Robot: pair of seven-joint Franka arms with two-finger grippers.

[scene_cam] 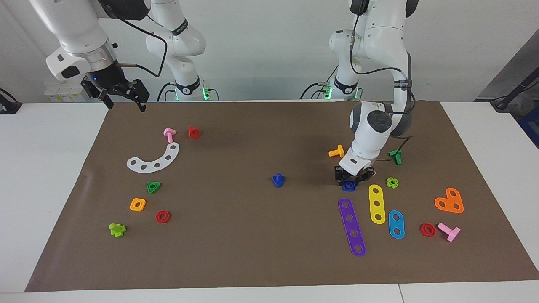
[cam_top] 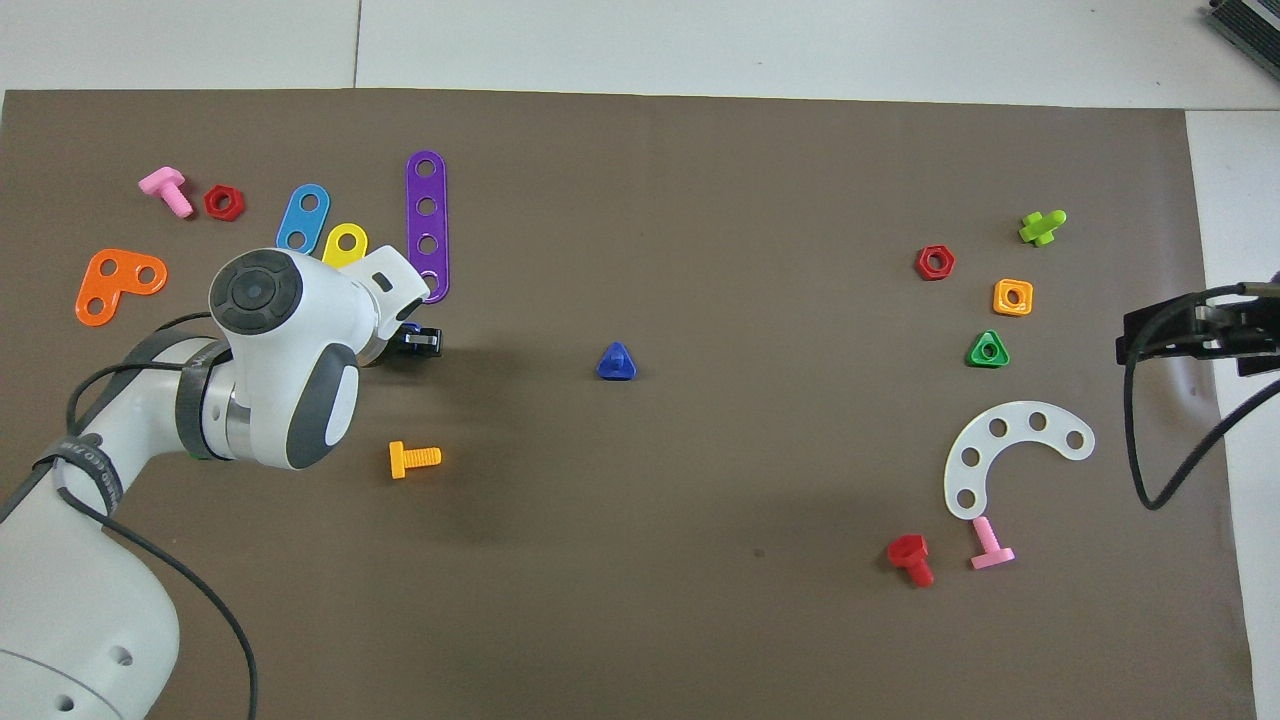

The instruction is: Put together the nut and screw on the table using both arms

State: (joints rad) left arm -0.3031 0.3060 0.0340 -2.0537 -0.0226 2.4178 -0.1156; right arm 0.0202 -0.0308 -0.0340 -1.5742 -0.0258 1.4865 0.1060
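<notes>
The dark-blue square nut (scene_cam: 348,185) lies flat on the brown mat of the table (scene_cam: 252,252), toward the left arm's end. My left gripper (scene_cam: 348,182) is down at the mat and straddles the nut. In the overhead view the left gripper (cam_top: 415,342) and its wrist hide nearly all of the nut. The dark-blue screw (scene_cam: 278,180) (cam_top: 616,362) stands on its triangular head near the mat's middle, shaft up, untouched. My right gripper (scene_cam: 125,106) (cam_top: 1195,330) waits open in the air over the mat's edge at the right arm's end.
Purple (scene_cam: 352,226), yellow (scene_cam: 377,203) and blue (scene_cam: 396,224) strips lie just farther from the robots than the nut. An orange bolt (scene_cam: 337,151), a green bolt (scene_cam: 396,155) and a lime piece (scene_cam: 392,182) surround the left gripper. More nuts and a white arc (scene_cam: 153,160) lie at the right arm's end.
</notes>
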